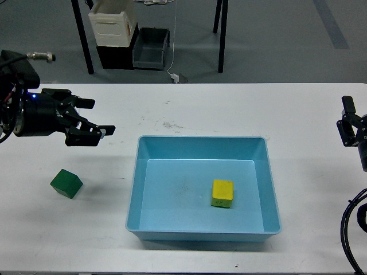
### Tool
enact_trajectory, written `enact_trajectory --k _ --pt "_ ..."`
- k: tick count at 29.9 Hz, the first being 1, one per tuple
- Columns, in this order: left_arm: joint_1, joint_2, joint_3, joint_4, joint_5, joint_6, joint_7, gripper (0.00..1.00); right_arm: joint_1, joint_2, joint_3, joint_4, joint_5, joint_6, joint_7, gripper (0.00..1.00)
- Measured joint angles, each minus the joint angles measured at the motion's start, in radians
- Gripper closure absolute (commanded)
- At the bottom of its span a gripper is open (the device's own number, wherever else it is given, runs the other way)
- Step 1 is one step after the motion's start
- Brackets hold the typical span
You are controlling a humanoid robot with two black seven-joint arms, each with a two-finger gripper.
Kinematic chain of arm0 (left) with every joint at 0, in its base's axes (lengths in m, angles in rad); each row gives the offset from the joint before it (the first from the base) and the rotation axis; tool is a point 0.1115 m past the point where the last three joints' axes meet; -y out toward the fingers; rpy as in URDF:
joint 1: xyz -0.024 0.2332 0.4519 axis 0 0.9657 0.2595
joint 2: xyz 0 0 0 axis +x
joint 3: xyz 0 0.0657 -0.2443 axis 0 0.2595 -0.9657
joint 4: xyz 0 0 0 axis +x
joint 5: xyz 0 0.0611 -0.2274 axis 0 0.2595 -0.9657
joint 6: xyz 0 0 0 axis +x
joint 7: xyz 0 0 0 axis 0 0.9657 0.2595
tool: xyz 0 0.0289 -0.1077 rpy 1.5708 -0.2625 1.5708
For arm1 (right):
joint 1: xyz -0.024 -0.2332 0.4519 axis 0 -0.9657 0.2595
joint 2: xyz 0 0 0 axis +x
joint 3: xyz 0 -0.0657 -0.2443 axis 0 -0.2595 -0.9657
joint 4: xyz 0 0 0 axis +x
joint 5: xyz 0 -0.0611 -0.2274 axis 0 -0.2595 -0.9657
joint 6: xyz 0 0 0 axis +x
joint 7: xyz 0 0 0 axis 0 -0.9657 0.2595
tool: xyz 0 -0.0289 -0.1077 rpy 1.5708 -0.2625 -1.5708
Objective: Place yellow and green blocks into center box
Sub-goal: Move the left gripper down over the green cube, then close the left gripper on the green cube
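The left pincer (97, 117) hangs above the white worktop (189, 109) at the left side, its two dark fingers spread apart with nothing between them — one finger reaches toward the upper right, the other lower and farther out toward the blue tray (202, 236). Below it and a little to the left, the green block (66, 183) sits on the worktop, tilted on one corner as seen from the head, near the tray's left wall but apart from it. The yellow block (222, 193) lies inside the tray, on its floor, right of centre and clear of the walls. The right pincer (351, 123) shows only at the far right edge — dark and partly cut off, so I cannot tell whether its fingers are spread or pressed together. Beyond the worktop, a cream crate (113, 24) and a dark grey bin (151, 48) stand on the floor.
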Motion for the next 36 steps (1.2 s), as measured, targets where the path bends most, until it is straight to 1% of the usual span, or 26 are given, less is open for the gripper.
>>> enact_trajectory --k 7,14,20,26,36 --pt "0.001 0.004 0.124 0.026 0.090 0.000 0.000 0.00 -0.045 0.000 0.013 -0.001 0.000 -0.002 0.003 0.00" --pt "0.004 0.028 0.176 0.067 0.098 0.000 0.000 0.00 -0.056 0.000 0.013 -0.002 0.000 -0.003 0.008 0.00" --pt "0.003 0.085 0.241 0.077 0.098 0.000 0.000 0.00 -0.064 0.001 0.010 -0.006 0.000 -0.003 0.008 0.00" --pt "0.012 0.088 0.268 0.135 0.096 0.000 0.000 0.00 -0.067 0.001 0.009 -0.007 0.000 -0.003 0.008 0.00" --pt "0.013 0.051 0.290 0.177 0.082 0.000 0.000 0.00 -0.069 0.001 0.009 -0.010 0.000 -0.003 0.008 0.00"
